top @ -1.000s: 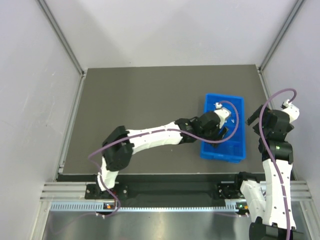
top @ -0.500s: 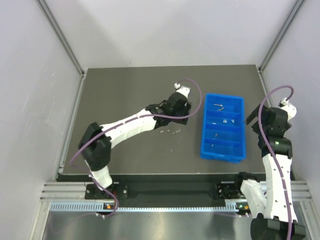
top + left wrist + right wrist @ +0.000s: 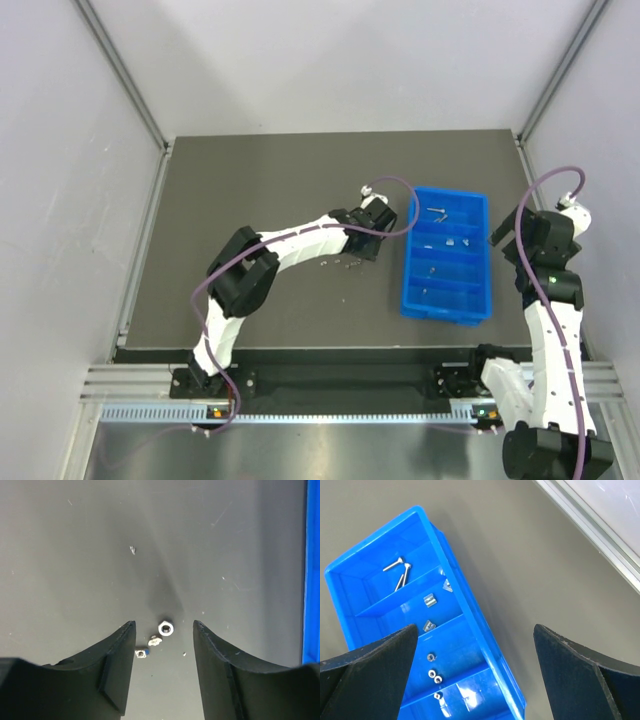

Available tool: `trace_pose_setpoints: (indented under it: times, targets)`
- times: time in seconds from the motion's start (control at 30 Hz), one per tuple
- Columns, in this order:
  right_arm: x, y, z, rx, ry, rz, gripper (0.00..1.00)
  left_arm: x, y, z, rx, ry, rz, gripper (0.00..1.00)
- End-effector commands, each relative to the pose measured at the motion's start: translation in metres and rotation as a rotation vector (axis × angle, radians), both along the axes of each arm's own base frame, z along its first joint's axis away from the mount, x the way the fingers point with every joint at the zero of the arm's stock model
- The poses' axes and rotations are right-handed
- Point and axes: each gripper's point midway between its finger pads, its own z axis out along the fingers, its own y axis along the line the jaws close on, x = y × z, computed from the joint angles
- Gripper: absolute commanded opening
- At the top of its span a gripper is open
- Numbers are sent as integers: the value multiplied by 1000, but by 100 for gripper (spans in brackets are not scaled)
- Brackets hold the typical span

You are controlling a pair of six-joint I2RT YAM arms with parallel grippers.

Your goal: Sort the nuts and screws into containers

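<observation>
My left gripper [image 3: 164,624] is open, low over the dark mat. A silvery hex nut [image 3: 166,628] lies between its fingertips, untouched. Beside it lie a small silvery bit [image 3: 155,640] and a squarish nut [image 3: 142,653] close to the left finger. From above, these loose pieces [image 3: 340,262] lie just left of the left gripper [image 3: 362,250]. The blue containers tray [image 3: 447,296] stands to the right. Its far compartment holds three screws [image 3: 400,571]; others hold squarish nuts [image 3: 429,600] and small round nuts [image 3: 434,676]. My right gripper [image 3: 475,627] hangs wide open and empty above the tray's right wall.
The tray's blue wall [image 3: 313,580] runs along the right edge of the left wrist view. Grey walls and an aluminium frame rail [image 3: 600,535] bound the mat beyond the tray. The right arm [image 3: 548,290] stands by the mat's right edge.
The left arm has left the tray, swung left over the mat, then come down over the loose pieces, its jaws narrowing somewhat. The right arm has barely moved.
</observation>
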Motion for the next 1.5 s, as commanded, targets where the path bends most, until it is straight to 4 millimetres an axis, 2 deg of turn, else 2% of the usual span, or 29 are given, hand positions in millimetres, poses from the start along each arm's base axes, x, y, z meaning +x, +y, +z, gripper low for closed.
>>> trace_pose_setpoints:
  times: [0.0,0.23,0.57,0.73,1.1,1.2,1.33,1.47]
  targets:
    - [10,-6,16,-24,-67,-16,100,3,-5,5,-15,2,44,52]
    - [9,-6,16,-28,-68,-13,100,-7,0,-18,10,63,69,48]
    - [7,-7,15,-41,-63,-17,100,-10,2,-28,23,79,74,45]
    - [6,-9,15,-45,-66,-24,99,-13,2,-33,32,98,65,30]
    - [4,-9,13,-47,-63,-29,99,-18,3,-40,68,102,45,14]
    - [4,-9,13,-48,-62,-29,100,-13,-1,-34,52,79,33,11]
    - [4,-11,13,-51,-63,-37,100,-8,-14,-4,-25,34,6,11]
    - [5,-10,12,-44,-58,-35,100,-3,-28,55,-151,-40,-21,11]
